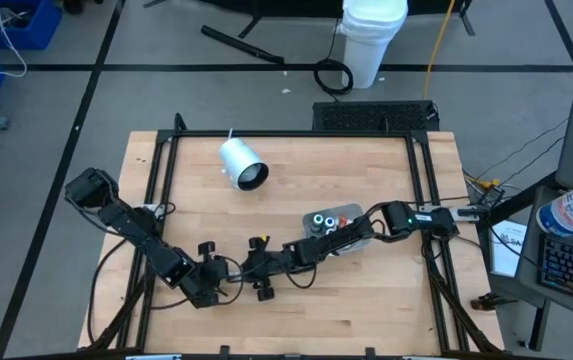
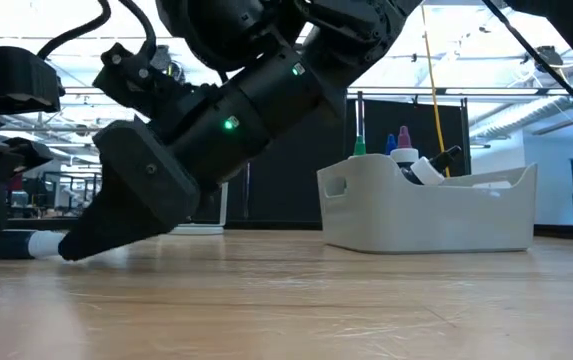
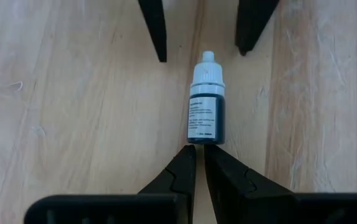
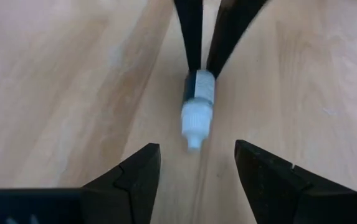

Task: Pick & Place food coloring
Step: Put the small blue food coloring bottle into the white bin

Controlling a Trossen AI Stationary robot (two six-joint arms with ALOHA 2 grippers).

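One food coloring bottle (image 3: 206,112), dark body with a white cap, lies on its side on the wooden table between my two grippers. My left gripper (image 3: 199,150) is shut, its tips at the bottle's bottom end. My right gripper (image 4: 197,149) is open and faces it from the table's right. Its fingers stand on either side of the cap (image 4: 195,118) and a little short of it, touching nothing. In the high view both grippers meet near the table's front middle (image 1: 249,268). More bottles (image 2: 403,145) stand in the grey tray (image 1: 336,209). My left gripper meets the bottle's bottom end (image 3: 204,140) with its shut fingertips, slanting down from the table's left and in line with the bottle. The bottle lies flat on the table, cap pointing away from these fingers. Whether the tips nip the base edge or only rest against it, I cannot tell.
A big white cylinder (image 1: 243,165) lies on its side at the table's far middle. The tray (image 2: 426,210) sits right of centre, under my right arm. Bare wood lies around the bottle on the near side. A black frame (image 1: 166,150) borders the tabletop.
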